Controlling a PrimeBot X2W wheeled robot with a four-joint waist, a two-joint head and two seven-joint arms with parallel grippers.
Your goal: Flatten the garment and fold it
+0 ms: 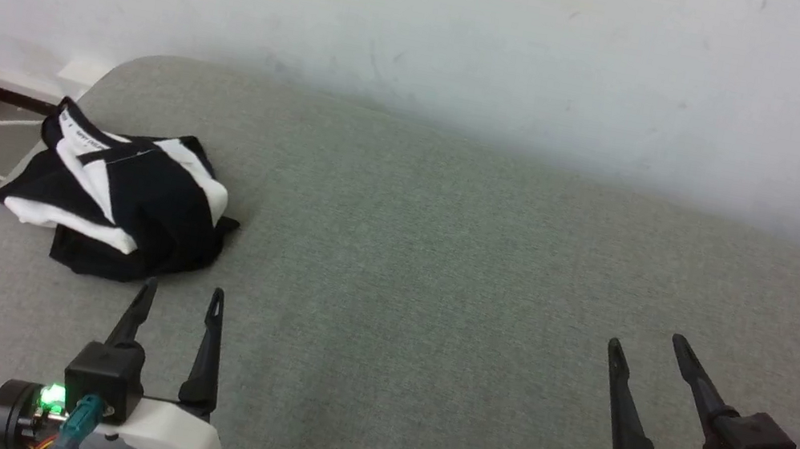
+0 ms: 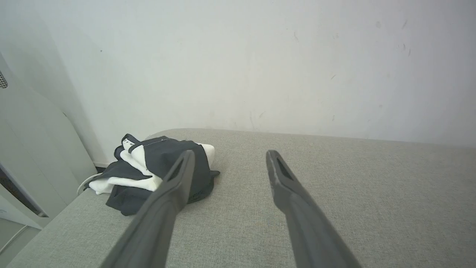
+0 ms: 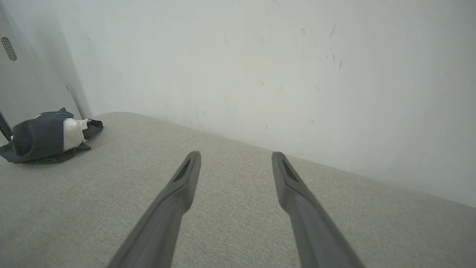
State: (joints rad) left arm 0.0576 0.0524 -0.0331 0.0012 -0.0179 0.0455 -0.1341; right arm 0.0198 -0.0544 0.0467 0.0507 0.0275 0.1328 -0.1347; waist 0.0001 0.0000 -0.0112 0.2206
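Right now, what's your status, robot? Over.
Left pincer open, empty, just short of the garment. Right pincer open, empty, far from it. Garment bunched at left edge of grey cushion. Nothing between.

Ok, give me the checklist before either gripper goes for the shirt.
1. Left gripper open: ok.
2. Right gripper open: ok.
3. Garment flat: not ok, bunched in a heap.
4. Garment free of both grippers: ok, it lies just ahead of the left one, apart.
5. Garment fully on the grey cushion: cannot tell, its left side sits at the edge.
6. Room to spread: ok, the cushion stretches wide to its right.
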